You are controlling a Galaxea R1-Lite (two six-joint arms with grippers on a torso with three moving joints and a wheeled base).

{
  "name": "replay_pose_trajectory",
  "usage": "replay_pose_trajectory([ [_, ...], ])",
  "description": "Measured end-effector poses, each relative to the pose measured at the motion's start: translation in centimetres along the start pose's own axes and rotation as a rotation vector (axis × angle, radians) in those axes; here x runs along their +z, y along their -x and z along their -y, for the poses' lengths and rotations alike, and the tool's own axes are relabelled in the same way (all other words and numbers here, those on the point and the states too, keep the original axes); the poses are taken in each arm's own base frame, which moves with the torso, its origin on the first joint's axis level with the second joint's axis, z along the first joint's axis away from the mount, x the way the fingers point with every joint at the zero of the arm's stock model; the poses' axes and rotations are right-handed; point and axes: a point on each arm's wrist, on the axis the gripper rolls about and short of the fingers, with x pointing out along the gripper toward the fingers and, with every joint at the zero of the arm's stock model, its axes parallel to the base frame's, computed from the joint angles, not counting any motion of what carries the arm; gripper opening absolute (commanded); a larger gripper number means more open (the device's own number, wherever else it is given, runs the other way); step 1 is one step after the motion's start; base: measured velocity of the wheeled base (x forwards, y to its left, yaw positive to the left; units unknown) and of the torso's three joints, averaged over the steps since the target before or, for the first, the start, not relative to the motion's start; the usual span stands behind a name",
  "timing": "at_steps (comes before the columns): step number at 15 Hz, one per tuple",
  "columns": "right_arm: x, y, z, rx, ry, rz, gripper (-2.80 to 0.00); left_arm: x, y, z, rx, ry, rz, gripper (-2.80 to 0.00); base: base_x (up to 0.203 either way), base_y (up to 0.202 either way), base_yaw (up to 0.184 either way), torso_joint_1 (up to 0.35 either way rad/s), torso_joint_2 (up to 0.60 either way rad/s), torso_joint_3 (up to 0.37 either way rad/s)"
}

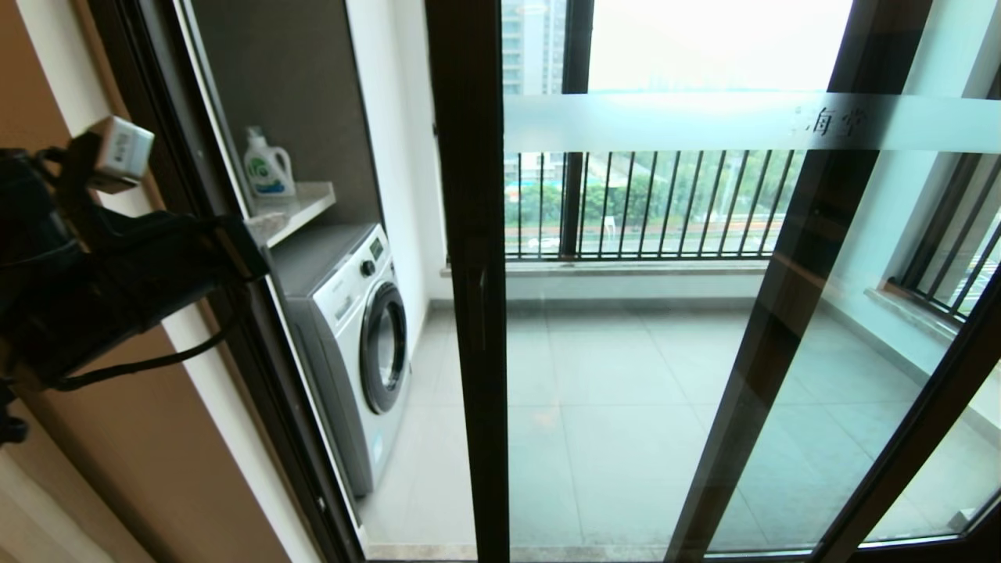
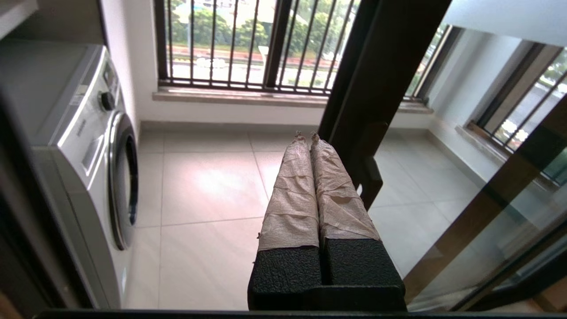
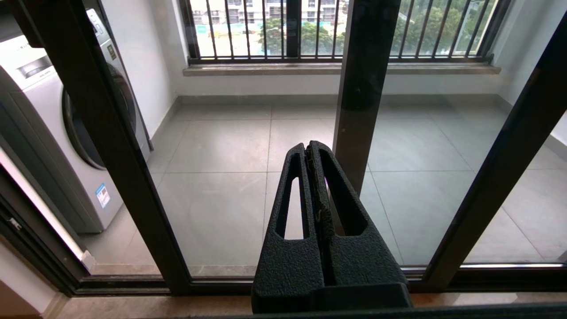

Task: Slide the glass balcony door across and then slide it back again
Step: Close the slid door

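At the left of the doorway, the left claw [image 2: 304, 135] is held raised, closed on nothing, beside the glass balcony door [image 1: 469, 234], part-open near the washing machine [image 1: 356, 344]. Right claw [image 3: 313, 153]: closed, empty.

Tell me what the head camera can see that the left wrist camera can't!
Only the head view shows the detergent bottle on the shelf and the frosted band with two characters on the glass balcony door. Only the left wrist view shows the left gripper, its taped jaws shut, close beside the door's small dark handle. Both show the washing machine and the railing bars.
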Motion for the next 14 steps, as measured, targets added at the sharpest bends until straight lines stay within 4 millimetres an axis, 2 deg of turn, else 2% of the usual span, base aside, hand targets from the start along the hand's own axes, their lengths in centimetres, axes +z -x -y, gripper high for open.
replay_pose_trajectory([
  [3,0.0,0.0,0.0,0.0,0.0,0.0,-2.8,-2.3,-4.4,1.4,-0.037,-0.068,-0.061,-2.8,0.0,0.0,0.0,0.0,0.0,0.0],
  [6,0.0,0.0,0.0,0.0,0.0,0.0,-2.8,-4.5,-7.4,4.5,-0.059,-0.088,-0.095,-2.8,0.0,0.0,0.0,0.0,0.0,0.0],
  [9,0.0,0.0,0.0,0.0,0.0,0.0,-2.8,-6.3,-8.9,7.0,-0.117,-0.091,-0.133,-2.8,0.0,0.0,0.0,0.0,0.0,0.0],
  [14,0.0,0.0,0.0,0.0,0.0,0.0,-2.8,-9.4,-10.0,10.0,-0.169,-0.105,-0.199,-2.8,0.0,0.0,0.0,0.0,0.0,0.0],
])
